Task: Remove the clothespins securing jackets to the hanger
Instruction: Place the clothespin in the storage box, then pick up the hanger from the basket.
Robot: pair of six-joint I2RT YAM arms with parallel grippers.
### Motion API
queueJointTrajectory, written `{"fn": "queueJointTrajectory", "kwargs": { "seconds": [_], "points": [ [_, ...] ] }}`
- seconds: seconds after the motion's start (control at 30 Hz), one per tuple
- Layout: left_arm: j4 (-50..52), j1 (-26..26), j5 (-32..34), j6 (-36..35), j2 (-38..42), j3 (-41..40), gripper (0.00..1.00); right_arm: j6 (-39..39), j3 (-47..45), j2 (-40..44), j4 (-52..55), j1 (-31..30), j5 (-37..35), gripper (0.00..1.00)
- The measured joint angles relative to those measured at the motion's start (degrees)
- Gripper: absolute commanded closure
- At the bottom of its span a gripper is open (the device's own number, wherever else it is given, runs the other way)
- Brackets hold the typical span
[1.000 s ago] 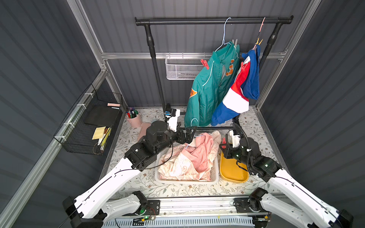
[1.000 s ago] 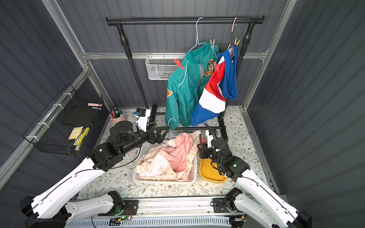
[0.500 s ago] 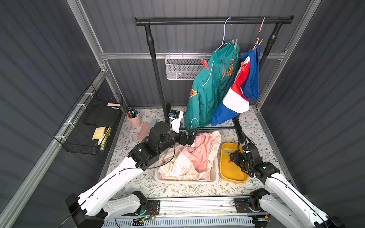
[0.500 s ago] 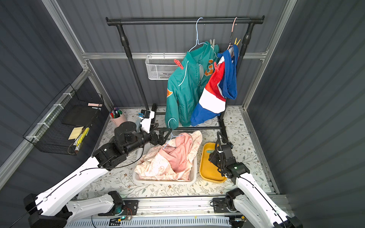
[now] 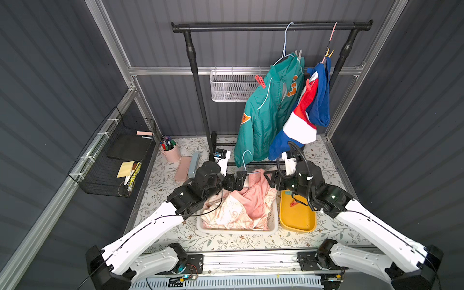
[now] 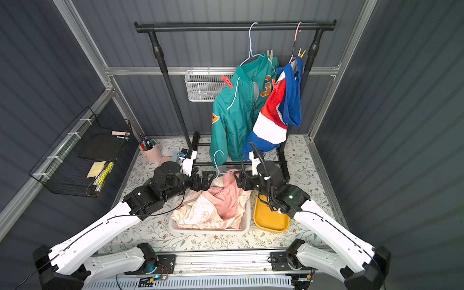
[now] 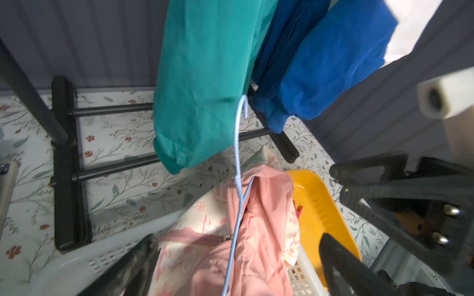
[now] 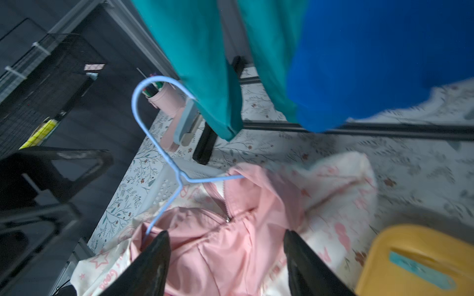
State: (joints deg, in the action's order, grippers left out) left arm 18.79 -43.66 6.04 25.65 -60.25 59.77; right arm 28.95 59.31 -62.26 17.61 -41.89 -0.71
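The cream-and-pink jacket [image 5: 247, 206] lies crumpled in a white basket [image 5: 273, 221], with a light blue hanger [image 5: 244, 160] sticking up from it. My left gripper [image 5: 241, 180] and right gripper [image 5: 270, 179] face each other over the basket's far end. Both are open and hold nothing. The hanger wire [image 7: 237, 194] runs between the left fingers [image 7: 341, 266]. The right fingers [image 8: 154, 258] straddle pink cloth [image 8: 225, 246]. The teal jacket [image 5: 266, 113] hangs on the rail with a red clothespin [image 5: 260, 81] at its shoulder. The red-white-blue jacket [image 5: 305, 113] carries a red clothespin [image 5: 308, 84] and a yellow one [image 5: 329, 53].
A yellow tray [image 5: 297, 222] right of the basket holds a red clothespin [image 5: 293, 203]. The black rack's rail [image 5: 251, 26], post [image 5: 198, 95] and floor bars [image 7: 112, 166] stand behind. A white mesh basket [image 5: 229, 86], a pink pen cup [image 5: 170, 150] and a black wire shelf [image 5: 118, 160] are nearby.
My right gripper has opened and moved from over the yellow tray to the far end of the basket. The left gripper has moved down and stays open.
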Motion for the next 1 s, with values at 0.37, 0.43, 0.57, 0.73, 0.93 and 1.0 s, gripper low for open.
{"fn": "queueJointTrajectory", "kwargs": {
  "seconds": [0.37,0.43,0.57,0.73,0.93,1.0],
  "points": [
    [2.99,0.0,2.32,4.42,5.77,-3.21,0.02,-5.42,6.27,-14.75,-6.08,-1.4,8.46,0.36],
    [3.13,0.0,2.29,4.68,5.73,-3.91,0.02,-5.79,7.19,-16.13,-6.56,-1.66,9.18,0.38],
    [3.26,0.0,2.27,5.01,5.73,-4.76,0.01,-6.58,8.61,-17.64,-7.37,-2.01,9.53,0.44],
    [3.32,0.0,1.86,5.01,5.75,-4.94,0.01,-7.89,9.29,-19.08,-7.78,-2.03,9.31,0.53],
    [4.02,0.0,1.36,5.01,6.29,-5.01,0.01,-8.59,9.35,-21.33,-7.76,-2.03,9.51,0.65],
    [4.24,0.0,1.2,5.03,6.67,-5.01,0.01,-8.81,9.4,-21.59,-7.74,-2.03,9.75,0.73]
  ]
}}
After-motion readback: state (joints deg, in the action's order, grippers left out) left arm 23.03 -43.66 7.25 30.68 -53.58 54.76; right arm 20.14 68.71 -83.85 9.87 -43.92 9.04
